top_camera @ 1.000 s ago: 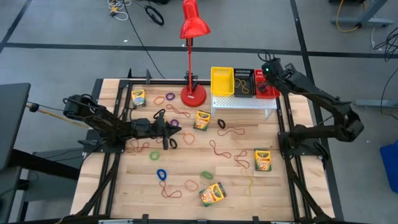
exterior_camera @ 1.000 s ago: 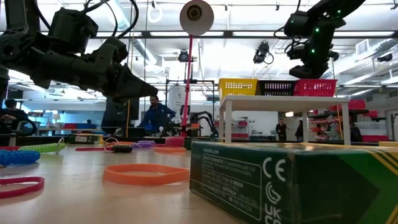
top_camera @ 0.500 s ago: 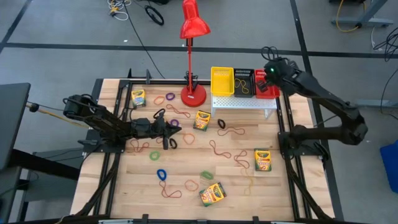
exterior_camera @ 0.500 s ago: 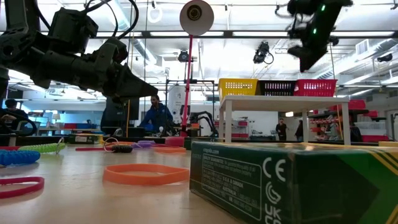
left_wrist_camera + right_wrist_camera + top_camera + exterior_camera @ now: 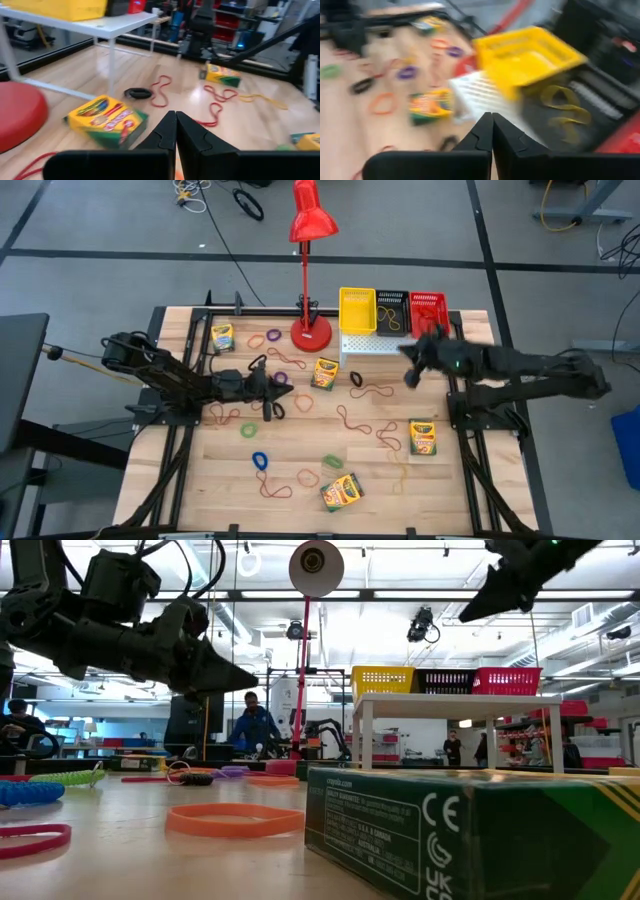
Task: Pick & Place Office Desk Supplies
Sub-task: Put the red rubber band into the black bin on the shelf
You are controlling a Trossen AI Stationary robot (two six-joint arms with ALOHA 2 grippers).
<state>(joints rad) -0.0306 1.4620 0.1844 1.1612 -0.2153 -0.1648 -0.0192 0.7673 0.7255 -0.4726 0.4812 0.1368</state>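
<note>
My right pincer [image 5: 408, 376] is smeared by motion over the bench [image 5: 300, 450]; the crayon box [image 5: 480, 835] is cut off at the low view's edge.

Pale planked wood table [image 5: 300, 510]; glossy red lamp [image 5: 312, 220]; printed card crayon box [image 5: 107, 120].

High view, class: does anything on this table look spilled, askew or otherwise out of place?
Yes. Rubber-band loops lie strewn across the wooden table, and four crayon boxes sit scattered at differing angles. No damage shows.

I see the red lamp [image 5: 311, 240] and white stand [image 5: 392, 345] blocking the surface's [image 5: 300, 455] far side; loops [image 5: 365, 393] clutter mid-surface.
</note>
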